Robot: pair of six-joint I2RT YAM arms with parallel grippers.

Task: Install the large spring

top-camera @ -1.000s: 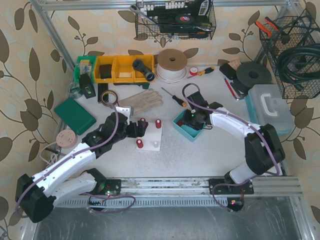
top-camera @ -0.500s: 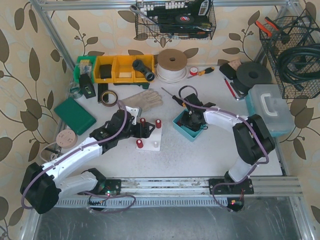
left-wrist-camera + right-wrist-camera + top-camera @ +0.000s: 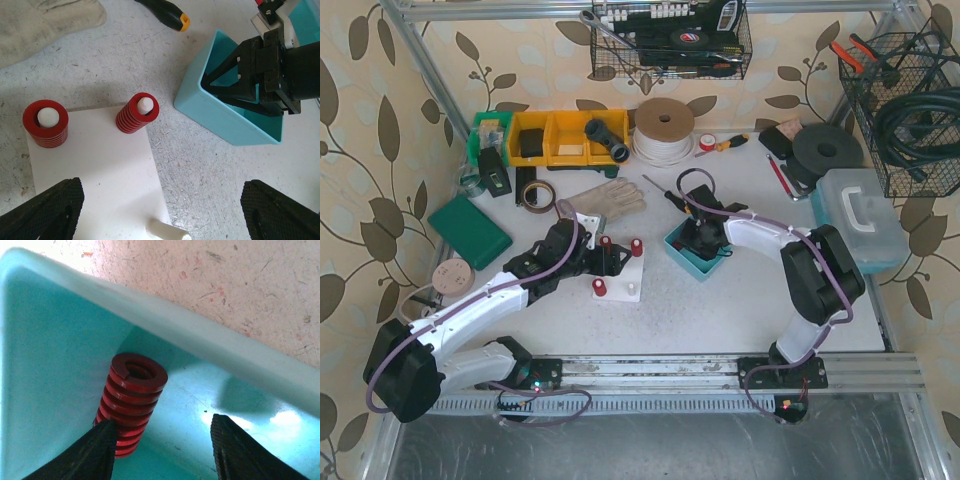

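A: What sits closest to the arm bases?

B: The flat white base plate (image 3: 100, 170), with one bare white plastic peg (image 3: 167, 231) near its front edge. The left gripper (image 3: 161, 202) hangs over the plate, jaws spread wide, holding nothing. Further back, two pegs already wear red coil springs (image 3: 137, 112).

A: And the one to install?

B: Beyond that, inside the open teal plastic bin (image 3: 225, 125). The large red steel coil spring (image 3: 131, 400) stands upright near a corner. The right gripper (image 3: 162, 422) is down in the bin, parted and not clamped. One finger (image 3: 95, 455) touches or nearly touches the lower coils; the other stands well clear.

A: How will it handle?

B: Stiff, I'd judge, so it shouldn't squash under the pads. But it's round and ribbed, so it may pivot or roll. I'd pinch across the middle coils and keep the bore free for the peg.
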